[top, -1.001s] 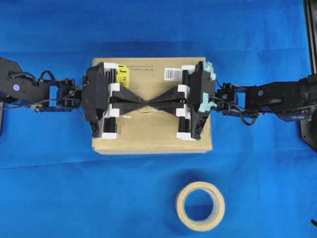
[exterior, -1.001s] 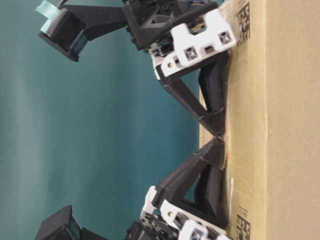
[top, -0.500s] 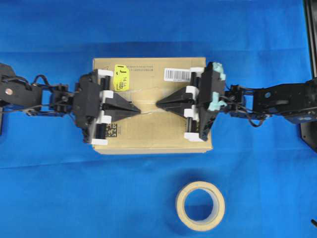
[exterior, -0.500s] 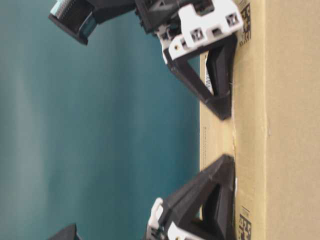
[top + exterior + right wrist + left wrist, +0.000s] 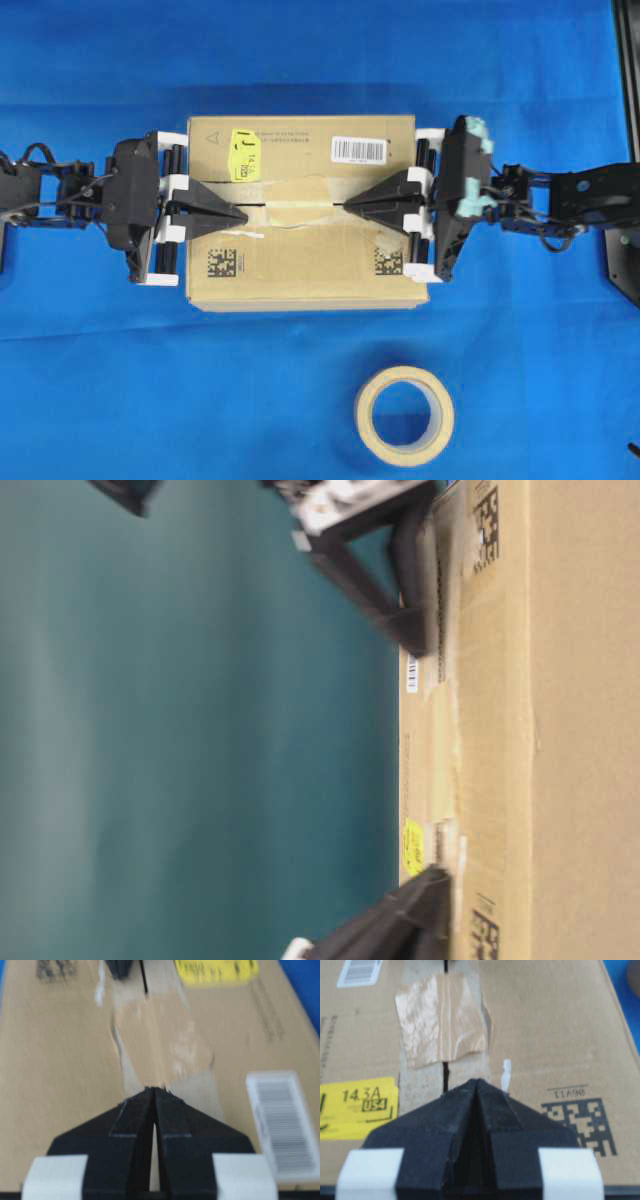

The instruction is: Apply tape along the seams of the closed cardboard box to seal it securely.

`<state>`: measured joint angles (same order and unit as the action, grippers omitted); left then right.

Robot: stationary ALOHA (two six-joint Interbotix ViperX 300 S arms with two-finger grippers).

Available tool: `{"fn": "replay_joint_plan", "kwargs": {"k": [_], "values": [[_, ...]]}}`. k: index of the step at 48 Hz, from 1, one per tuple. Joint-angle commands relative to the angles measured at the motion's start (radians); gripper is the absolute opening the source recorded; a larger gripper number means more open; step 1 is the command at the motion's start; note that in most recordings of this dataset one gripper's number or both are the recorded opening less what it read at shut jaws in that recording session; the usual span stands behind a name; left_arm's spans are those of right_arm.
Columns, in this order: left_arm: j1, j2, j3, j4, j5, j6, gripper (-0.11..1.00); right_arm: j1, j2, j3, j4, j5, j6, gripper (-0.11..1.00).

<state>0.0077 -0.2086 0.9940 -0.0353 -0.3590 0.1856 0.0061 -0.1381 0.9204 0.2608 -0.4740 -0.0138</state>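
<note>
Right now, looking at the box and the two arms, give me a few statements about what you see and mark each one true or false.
1. A piece of tape lies across the seam on the cardboard box. True.
2. The tape roll sits on top of the box. False: it lies on the blue cloth in front of the box.
3. The left gripper has its fingers closed together. True.
4. The right gripper holds the tape roll. False: it is shut on nothing, tips over the seam.
</note>
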Motion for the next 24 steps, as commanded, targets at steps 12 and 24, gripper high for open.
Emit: {"fn": "replay_joint_plan", "kwargs": {"k": [12, 24], "values": [[0.014, -0.221, -0.028, -0.002, 0.048, 0.034, 0.0, 0.002, -0.284, -0.021, -0.025, 0.135, -0.074, -0.02], [0.038, -0.462, 0.106, -0.003, 0.137, -0.031, 0.0, -0.002, -0.54, 0.106, -0.026, 0.241, -0.098, -0.02]]}}
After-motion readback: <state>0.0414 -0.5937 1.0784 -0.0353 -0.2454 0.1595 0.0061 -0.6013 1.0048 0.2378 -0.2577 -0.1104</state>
